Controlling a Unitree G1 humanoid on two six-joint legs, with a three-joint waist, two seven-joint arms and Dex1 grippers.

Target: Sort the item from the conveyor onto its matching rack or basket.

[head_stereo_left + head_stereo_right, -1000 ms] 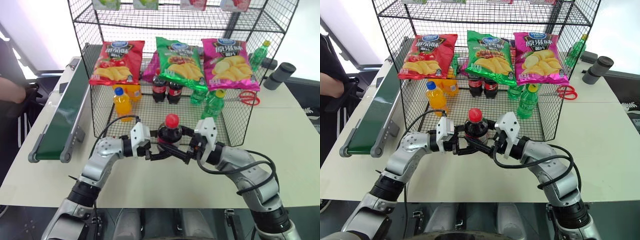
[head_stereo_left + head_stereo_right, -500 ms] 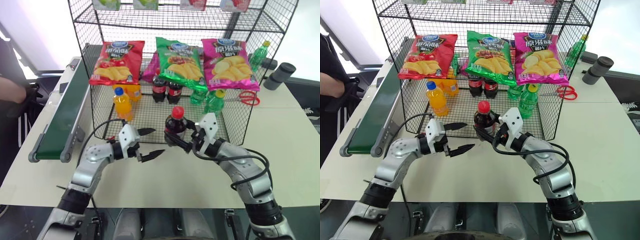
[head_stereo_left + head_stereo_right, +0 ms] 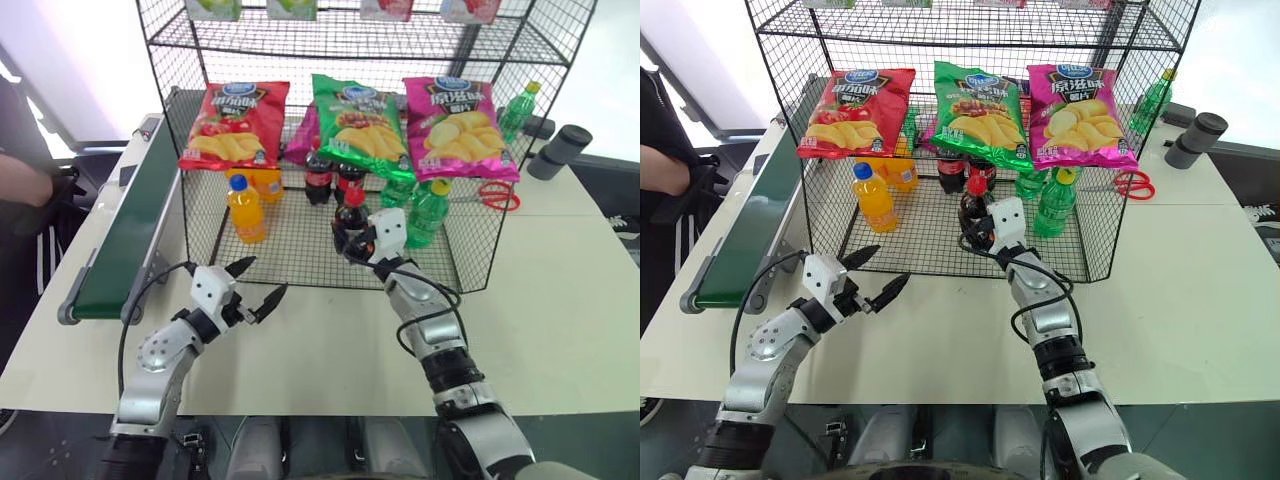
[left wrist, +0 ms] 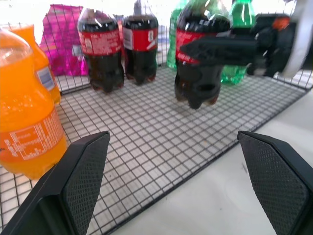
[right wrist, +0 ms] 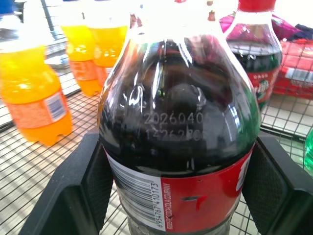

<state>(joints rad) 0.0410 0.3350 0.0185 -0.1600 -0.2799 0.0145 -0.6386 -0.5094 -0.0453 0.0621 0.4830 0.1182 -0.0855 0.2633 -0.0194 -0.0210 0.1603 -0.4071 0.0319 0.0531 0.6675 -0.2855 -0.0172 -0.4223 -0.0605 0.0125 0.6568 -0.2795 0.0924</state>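
Cola bottle (image 3: 349, 215) held upright over the grid floor of the wire rack (image 3: 300, 235)

The bottle is clamped by the right gripper (image 3: 348, 238), just before two other cola bottles (image 3: 333, 178). The left gripper (image 3: 258, 284) is seen with fingers spread, holding nothing, over the table (image 3: 560, 300) near the conveyor (image 3: 125, 235).

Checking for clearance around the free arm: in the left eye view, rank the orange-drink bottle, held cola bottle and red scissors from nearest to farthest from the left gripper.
From the left gripper:
1. Orange-drink bottle, on the rack floor just beyond it.
2. Held cola bottle, mid-rack in the right gripper.
3. Red scissors, on the table behind the rack's right side.
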